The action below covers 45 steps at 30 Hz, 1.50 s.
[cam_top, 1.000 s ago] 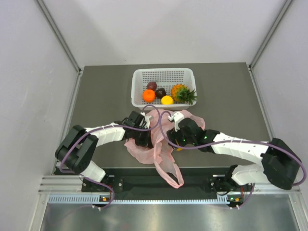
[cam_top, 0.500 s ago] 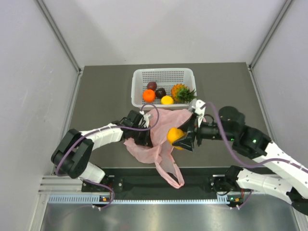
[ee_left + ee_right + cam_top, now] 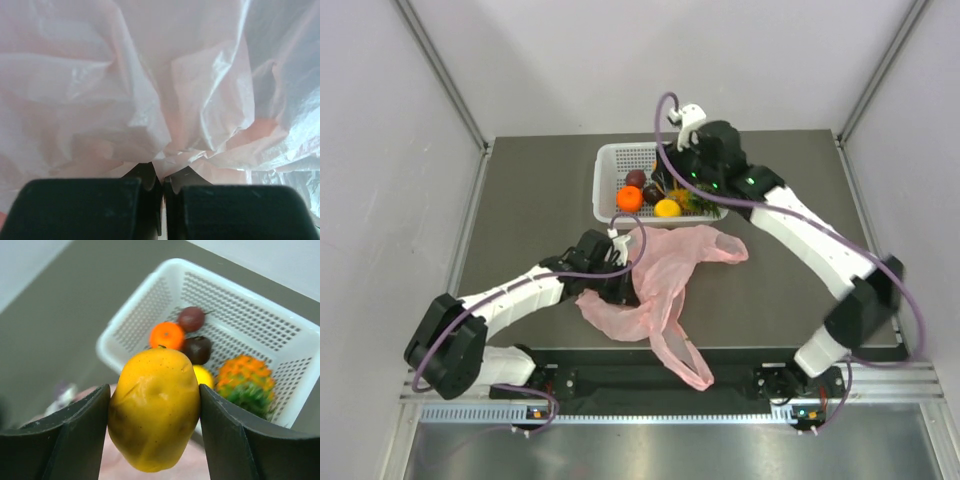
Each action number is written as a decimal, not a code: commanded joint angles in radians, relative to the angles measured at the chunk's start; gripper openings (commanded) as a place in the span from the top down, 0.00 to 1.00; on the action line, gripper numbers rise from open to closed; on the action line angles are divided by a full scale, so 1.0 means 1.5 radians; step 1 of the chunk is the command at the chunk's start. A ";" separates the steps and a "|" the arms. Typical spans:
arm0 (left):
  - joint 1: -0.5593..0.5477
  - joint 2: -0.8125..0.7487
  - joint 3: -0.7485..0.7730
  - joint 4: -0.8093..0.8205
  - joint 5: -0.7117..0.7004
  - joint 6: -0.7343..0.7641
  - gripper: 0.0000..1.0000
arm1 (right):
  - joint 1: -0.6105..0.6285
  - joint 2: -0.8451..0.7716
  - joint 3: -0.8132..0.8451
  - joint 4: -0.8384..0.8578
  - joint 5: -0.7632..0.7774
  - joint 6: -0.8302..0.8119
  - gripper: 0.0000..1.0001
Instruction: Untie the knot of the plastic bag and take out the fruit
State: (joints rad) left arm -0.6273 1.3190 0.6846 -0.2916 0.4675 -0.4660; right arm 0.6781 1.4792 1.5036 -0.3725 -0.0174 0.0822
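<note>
Since a second ago the right arm has swung off the bag [image 3: 660, 285] and out over the basket [image 3: 610, 165], taking a yellow fruit [image 3: 154, 412] with it. The right claw [image 3: 154, 392] pinches that fruit by its two sides, one dark finger [image 3: 75, 440] pressed flat against each flank, and the fruit hangs in the air above the basket's near rim.

Five fruits lie in the basket: an orange [image 3: 629, 198], two dark fruits [image 3: 636, 179] touching each other, a small yellow one [image 3: 667, 208] against the near wall, and a pineapple [image 3: 245, 377] at the right end. In the top view the right wrist half hides the pineapple.

The bag lies slack and flat on the table [image 3: 520, 200] just in front of the basket, between the two arms. One handle loop [image 3: 688, 360] trails toward the near edge, and another fold reaches out to the right. The left claw [image 3: 161, 181] is pressed together on a fold of the pink plastic at the bag's left side, holding it low at the table. Crinkled film fills the left wrist view.
</note>
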 commanded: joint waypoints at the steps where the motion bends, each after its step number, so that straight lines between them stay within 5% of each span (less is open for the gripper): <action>1: -0.009 -0.035 -0.018 -0.005 0.015 -0.016 1.00 | -0.053 0.154 0.131 0.010 0.026 0.008 1.00; 11: -0.014 -0.112 -0.022 -0.025 -0.014 -0.026 1.00 | -0.069 0.421 0.313 -0.026 0.022 0.022 0.99; 16: -0.014 -0.125 -0.022 -0.026 -0.025 -0.031 1.00 | -0.075 0.477 0.355 -0.053 0.041 0.024 0.85; 19: -0.014 -0.119 -0.022 -0.023 -0.024 -0.032 1.00 | -0.076 0.482 0.359 -0.067 0.038 0.020 0.44; 20: -0.014 -0.120 -0.022 -0.023 -0.023 -0.032 1.00 | -0.075 0.477 0.360 -0.071 0.036 0.019 0.23; 22: -0.014 -0.120 -0.023 -0.021 -0.024 -0.032 1.00 | -0.076 0.450 0.350 -0.068 0.033 0.017 0.01; 27: -0.014 -0.120 -0.016 -0.019 -0.027 -0.029 1.00 | -0.076 0.344 0.295 -0.059 0.024 0.012 0.00; 33: -0.014 -0.138 -0.005 -0.016 -0.041 -0.030 1.00 | -0.077 0.051 0.104 0.015 -0.021 0.026 0.00; 45: -0.014 -0.163 0.049 -0.018 -0.061 -0.007 1.00 | -0.076 -0.379 -0.158 -0.049 0.054 0.038 0.00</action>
State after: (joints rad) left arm -0.6445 1.1011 0.7048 -0.3290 0.3862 -0.4984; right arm 0.5728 1.0054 1.3281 -0.3904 0.0193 0.1287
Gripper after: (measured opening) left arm 0.012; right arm 0.995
